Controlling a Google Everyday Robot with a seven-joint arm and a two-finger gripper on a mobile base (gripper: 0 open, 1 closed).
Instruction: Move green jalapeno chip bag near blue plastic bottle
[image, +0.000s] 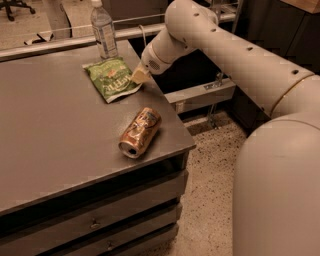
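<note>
The green jalapeno chip bag (112, 78) lies flat on the grey table (50, 125) near its far right corner. The blue plastic bottle (104, 31) stands upright just behind the bag, a short gap from its top edge. My gripper (140, 76) is at the bag's right edge, low over the table, at the end of the white arm (225, 45) that reaches in from the right. The pale fingertips touch or nearly touch the bag's right side.
A copper-coloured drink can (140, 132) lies on its side in front of the bag, close to the table's right edge. The table has drawers below its front. A speckled floor and a metal frame lie to the right.
</note>
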